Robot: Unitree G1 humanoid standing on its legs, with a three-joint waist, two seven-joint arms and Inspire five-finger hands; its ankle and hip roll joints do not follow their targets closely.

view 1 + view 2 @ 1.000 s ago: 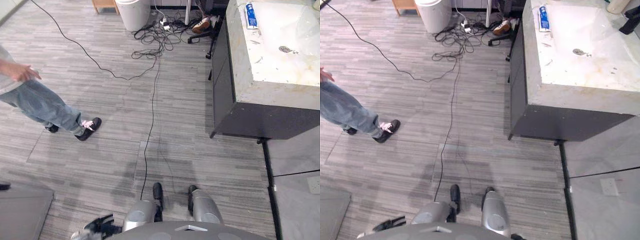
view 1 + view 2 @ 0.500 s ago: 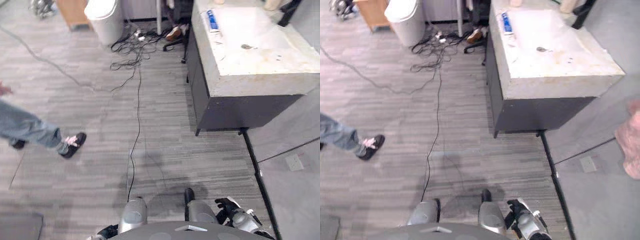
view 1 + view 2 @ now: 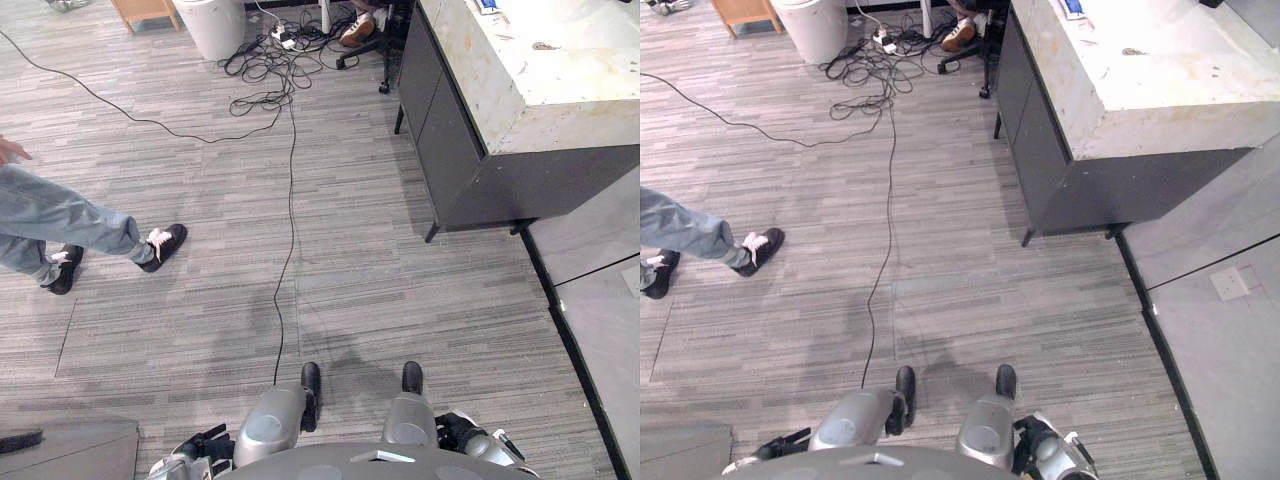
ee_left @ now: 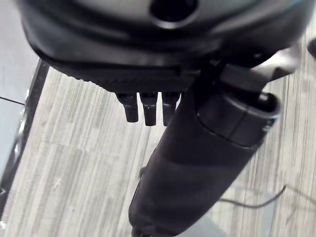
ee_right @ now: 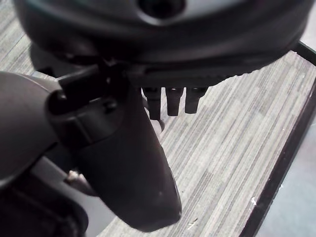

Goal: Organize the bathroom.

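A pale stone vanity counter (image 3: 560, 95) on a dark cabinet (image 3: 450, 150) stands at the upper right, with a sink drain (image 3: 545, 46) in its top. A blue-and-white tube (image 3: 1071, 7) lies at the counter's far end. My left hand (image 3: 195, 452) hangs low at the bottom left, over the floor. Its fingers (image 4: 145, 109) are straight and hold nothing. My right hand (image 3: 472, 441) hangs at the bottom right, and its fingers (image 5: 173, 101) are also straight and empty. Both hands are far from the counter.
A person in jeans and black shoes (image 3: 165, 243) stands at the left. A white toilet (image 3: 216, 22), a small wooden cabinet (image 3: 146, 10) and a tangle of cables (image 3: 268, 62) are at the back. A grey wall with a socket (image 3: 1228, 284) runs along the right.
The camera has swung, so the counter now sits higher and further right. The person has stepped, and both shoes now show. My hands stay low at my sides.
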